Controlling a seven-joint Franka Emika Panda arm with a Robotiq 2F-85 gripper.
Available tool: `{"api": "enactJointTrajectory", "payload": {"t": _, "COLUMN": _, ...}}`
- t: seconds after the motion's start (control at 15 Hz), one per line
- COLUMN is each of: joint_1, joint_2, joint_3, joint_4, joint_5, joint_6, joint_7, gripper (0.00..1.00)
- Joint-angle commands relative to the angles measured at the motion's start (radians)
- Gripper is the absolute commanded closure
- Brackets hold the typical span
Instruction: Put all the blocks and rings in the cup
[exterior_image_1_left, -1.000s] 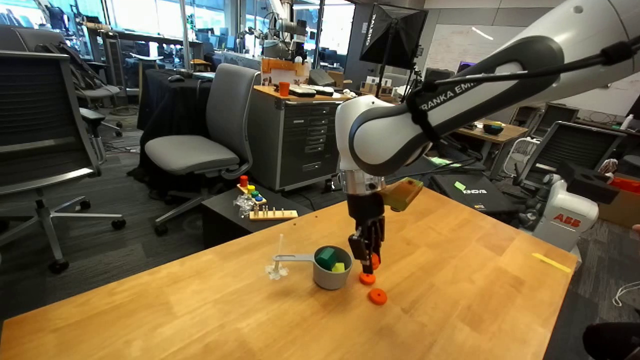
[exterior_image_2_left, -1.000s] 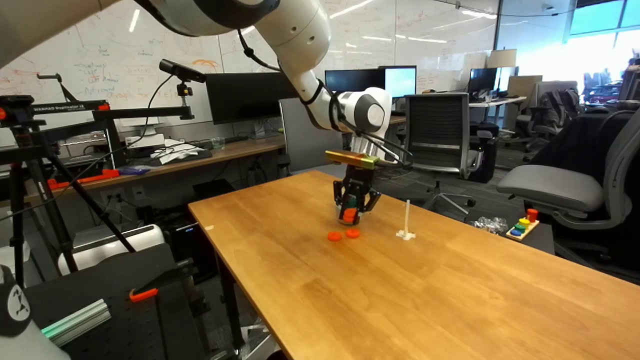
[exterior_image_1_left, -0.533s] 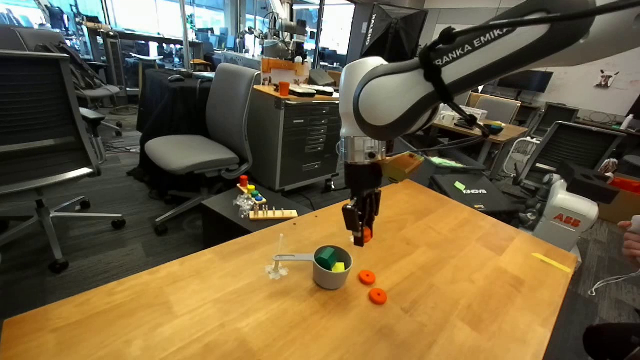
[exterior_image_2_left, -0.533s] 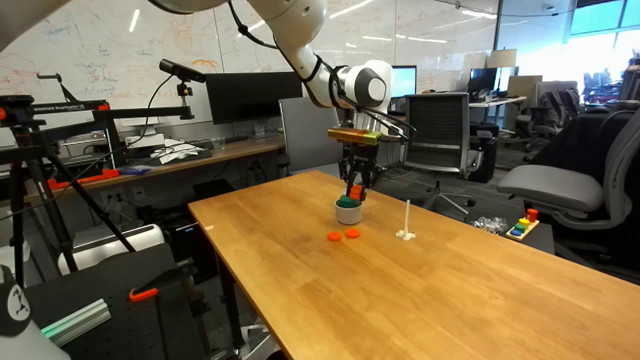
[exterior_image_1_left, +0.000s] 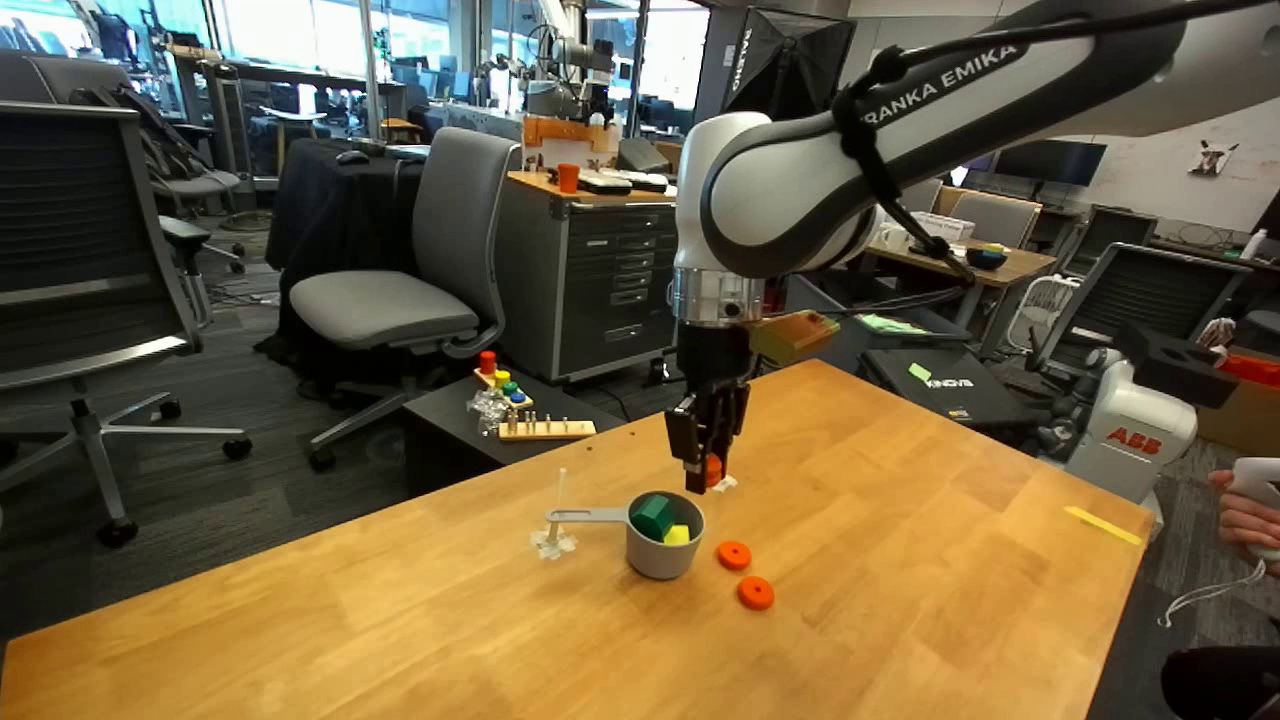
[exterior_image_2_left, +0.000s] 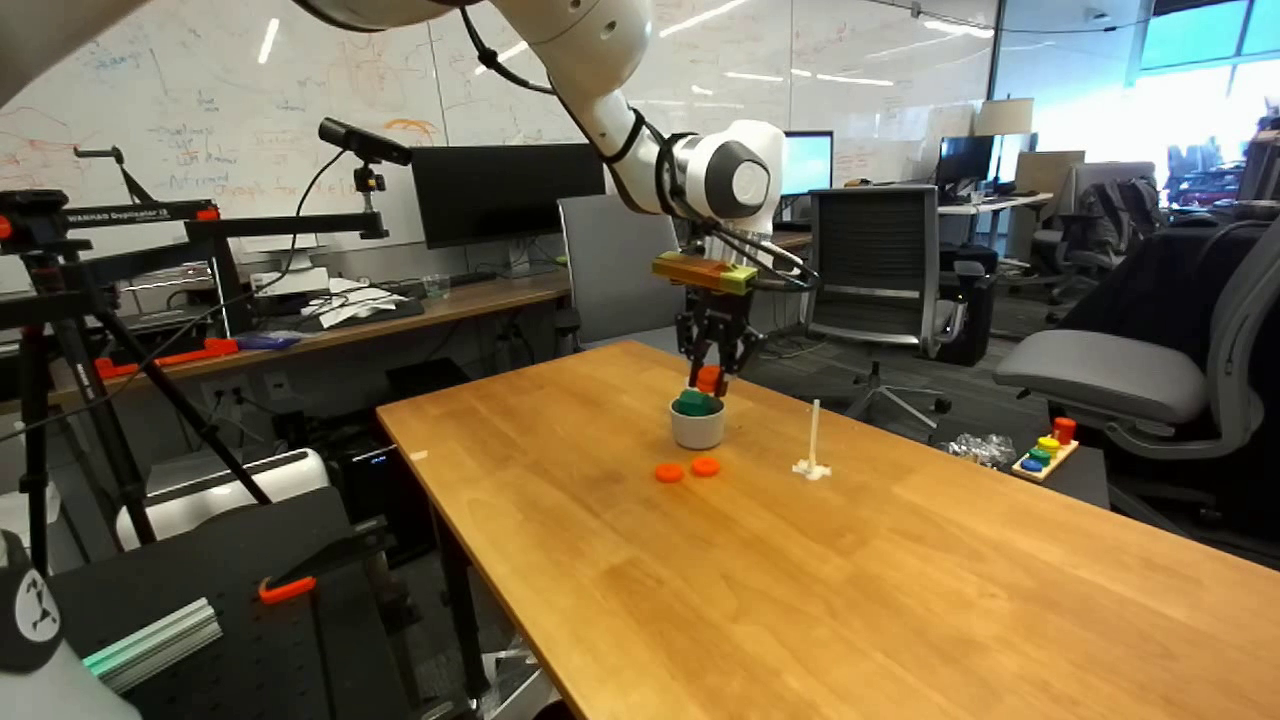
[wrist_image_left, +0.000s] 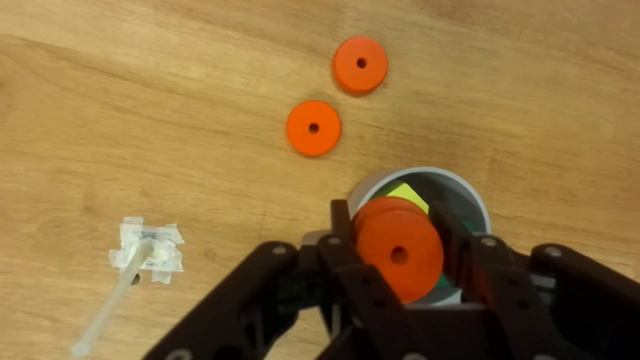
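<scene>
Cup (exterior_image_1_left: 657, 562) upright, handle (exterior_image_1_left: 605, 515) pointing toward peg (wrist_image_left: 115, 295), end effector (wrist_image_left: 390, 214) gripping orange piece (wrist_image_left: 380, 252)

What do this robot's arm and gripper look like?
The rounded white and dark-grey arm bears "FRANKA EMIKA" lettering, a black cable, a silvery cylindrical collar and an orange-yellow block-shaped attachment. The black, two-fingered, jointed gripper has small, round, silvery screw heads.

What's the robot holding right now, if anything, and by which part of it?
Orange rings, apparently two stacked, pinched in the gripper by opposite sides of their outer edges.
</scene>
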Motion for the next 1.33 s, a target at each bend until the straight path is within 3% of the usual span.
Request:
{"api": "enactJointTrajectory", "payload": {"t": 0.0, "joint_1": 0.006, "joint_2": 0.039, "joint_3": 0.014, "joint_4": 0.050, "joint_5": 0.026, "joint_6": 0.009, "joint_7": 0.016, "gripper": 0.82}}
{"api": "enactJointTrajectory", "payload": {"t": 0.53, "joint_1": 0.026, "joint_2": 0.096, "joint_3": 0.013, "joint_4": 0.107, "joint_5": 0.030, "joint_6": 0.007, "joint_7": 0.020, "gripper": 0.82}}
{"api": "enactJointTrajectory", "payload": {"t": 0.6, "joint_1": 0.026, "joint_2": 0.101, "joint_3": 0.014, "joint_4": 0.113, "joint_5": 0.031, "joint_6": 0.004, "joint_7": 0.022, "gripper": 0.32}}
{"api": "enactJointTrajectory", "payload": {"t": 0.67, "joint_1": 0.027, "joint_2": 0.106, "joint_3": 0.013, "joint_4": 0.118, "joint_5": 0.032, "joint_6": 0.002, "joint_7": 0.025, "gripper": 0.30}}
{"api": "enactJointTrajectory", "payload": {"t": 0.93, "joint_1": 0.024, "joint_2": 0.110, "joint_3": 0.011, "joint_4": 0.122, "joint_5": 0.032, "joint_6": 0.000, "joint_7": 0.029, "gripper": 0.01}}
{"api": "enactJointTrajectory", "payload": {"t": 1.27, "joint_1": 0.015, "joint_2": 0.077, "joint_3": -0.001, "joint_4": 0.083, "joint_5": 0.029, "joint_6": 0.002, "joint_7": 0.050, "gripper": 0.00}}
